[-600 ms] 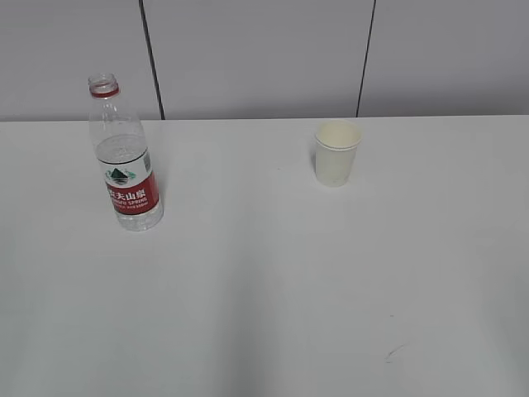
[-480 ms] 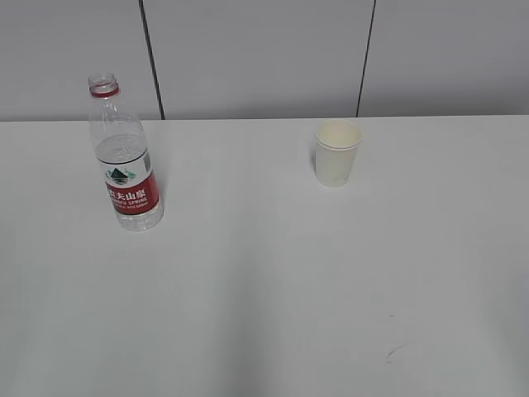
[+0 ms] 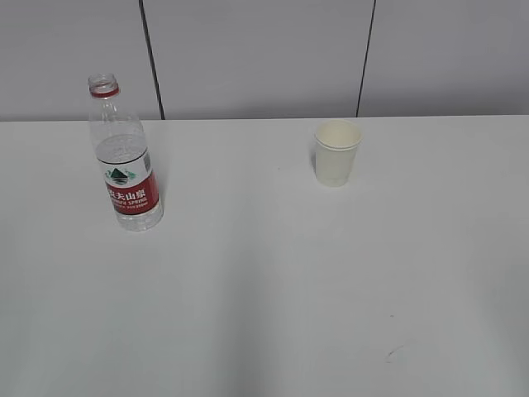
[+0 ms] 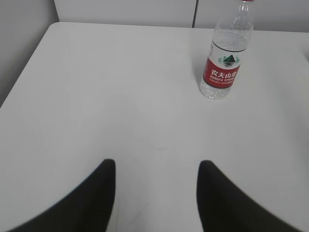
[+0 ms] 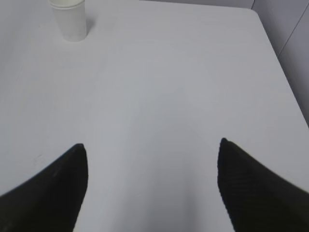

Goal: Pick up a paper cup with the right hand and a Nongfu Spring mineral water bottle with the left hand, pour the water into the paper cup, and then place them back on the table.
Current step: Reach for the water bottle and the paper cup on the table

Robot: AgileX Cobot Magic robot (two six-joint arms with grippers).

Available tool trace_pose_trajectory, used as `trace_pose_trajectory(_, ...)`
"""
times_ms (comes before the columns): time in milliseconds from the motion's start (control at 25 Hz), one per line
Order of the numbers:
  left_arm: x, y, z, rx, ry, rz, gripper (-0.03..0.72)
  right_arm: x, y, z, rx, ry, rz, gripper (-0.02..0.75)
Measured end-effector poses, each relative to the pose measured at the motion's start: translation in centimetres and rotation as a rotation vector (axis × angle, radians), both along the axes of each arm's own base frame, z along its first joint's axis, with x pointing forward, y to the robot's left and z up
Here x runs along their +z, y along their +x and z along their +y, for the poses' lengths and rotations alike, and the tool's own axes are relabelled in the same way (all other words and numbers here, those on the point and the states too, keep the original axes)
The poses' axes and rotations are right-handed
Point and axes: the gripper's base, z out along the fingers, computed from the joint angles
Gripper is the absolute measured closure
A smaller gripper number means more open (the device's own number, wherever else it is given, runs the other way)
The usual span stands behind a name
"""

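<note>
The Nongfu Spring bottle (image 3: 126, 161) stands upright and uncapped at the left of the white table (image 3: 264, 273), partly filled with clear water. It also shows in the left wrist view (image 4: 224, 60), far ahead and to the right of my left gripper (image 4: 157, 166), which is open and empty. The cream-white paper cup (image 3: 336, 153) stands upright at the back, right of centre. It shows in the right wrist view (image 5: 70, 19), far ahead and to the left of my right gripper (image 5: 152, 147), which is open and empty. Neither arm shows in the exterior view.
A small dark scratch mark (image 3: 395, 351) lies on the table near the front right. A grey panelled wall (image 3: 264, 58) rises behind the table. The table's left edge (image 4: 24, 63) and right edge (image 5: 282, 72) show in the wrist views.
</note>
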Motion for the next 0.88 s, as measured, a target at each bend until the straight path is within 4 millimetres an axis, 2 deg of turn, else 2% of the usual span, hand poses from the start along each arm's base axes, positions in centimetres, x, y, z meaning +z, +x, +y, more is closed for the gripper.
trace_pose_trajectory(200,0.0,0.0,0.0,0.0,0.0,0.0,0.349,1.2,2.3,-0.1,0.004,-0.003,-0.017,0.12)
trace_pose_trajectory(520,0.0,0.0,0.0,0.0,0.0,0.0,0.349,2.6,7.7,-0.3,0.014,-0.018,-0.091,0.141)
trace_pose_trajectory(880,0.0,0.0,0.0,0.0,0.0,0.0,0.349,2.7,13.3,-0.5,0.029,-0.024,-0.173,0.151)
